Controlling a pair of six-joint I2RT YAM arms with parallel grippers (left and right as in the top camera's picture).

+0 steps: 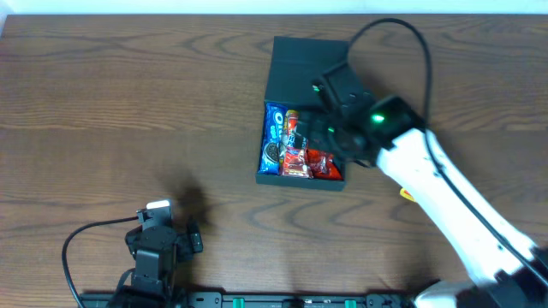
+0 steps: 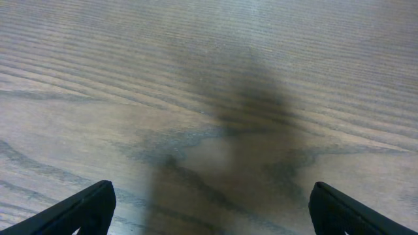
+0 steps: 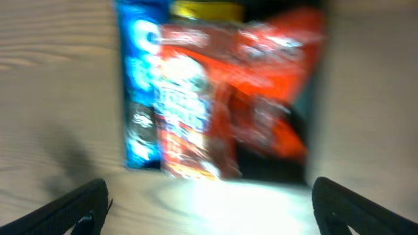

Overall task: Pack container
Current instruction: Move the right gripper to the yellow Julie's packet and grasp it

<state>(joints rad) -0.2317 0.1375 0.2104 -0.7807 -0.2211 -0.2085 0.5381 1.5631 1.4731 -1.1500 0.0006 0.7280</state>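
1. Container [image 1: 295, 73]: matte dark green rigid box, flap lid folded back, right of centre on wood-grain table [image 1: 103, 103].
2. Inside: glossy crinkly blue packet [image 1: 274, 137] and red packets [image 1: 321, 164].
3. Right gripper [image 3: 210, 207]: jaws spread, empty, just above the container.
4. Left gripper [image 2: 209, 209]: jaws spread, well apart from it.

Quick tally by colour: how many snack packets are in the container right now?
Blue: 1, the blue packet
Red: 2, the red-and-white packet and the plain red packet
Yellow: 1, the yellow packet, only a blurred edge showing
Total: 4 packets in the container
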